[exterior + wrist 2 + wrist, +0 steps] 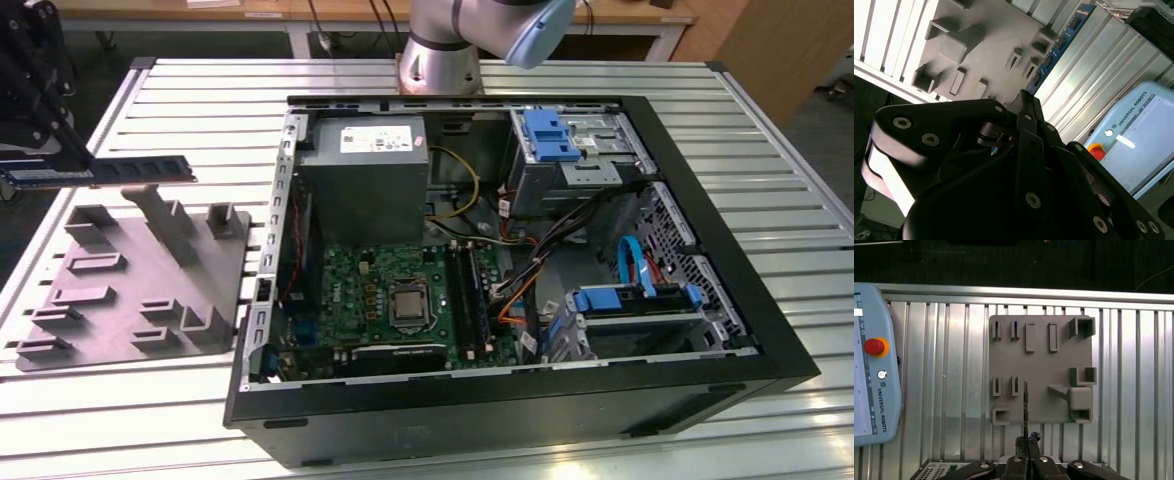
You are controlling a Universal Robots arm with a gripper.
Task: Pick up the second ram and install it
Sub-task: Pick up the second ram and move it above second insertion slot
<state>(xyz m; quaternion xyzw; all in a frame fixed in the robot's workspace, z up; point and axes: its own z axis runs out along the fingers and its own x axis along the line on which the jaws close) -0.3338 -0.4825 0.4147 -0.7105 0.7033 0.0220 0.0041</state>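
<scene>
While pinched near its middle between the pressed-together fingers of the gripper [1027,442], the second ram [134,170] is held level, clear above the grey tray [134,285]. To the exterior view's right stands an open computer case [534,405]. Tray and case rest on the slatted tabletop [747,130].

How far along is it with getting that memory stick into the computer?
Picking up looks done: the gripper is shut on the ram and holds it in the air above the grey tray, to the exterior view's left of the open computer. Installing is left: the ram is not yet over the motherboard.
</scene>
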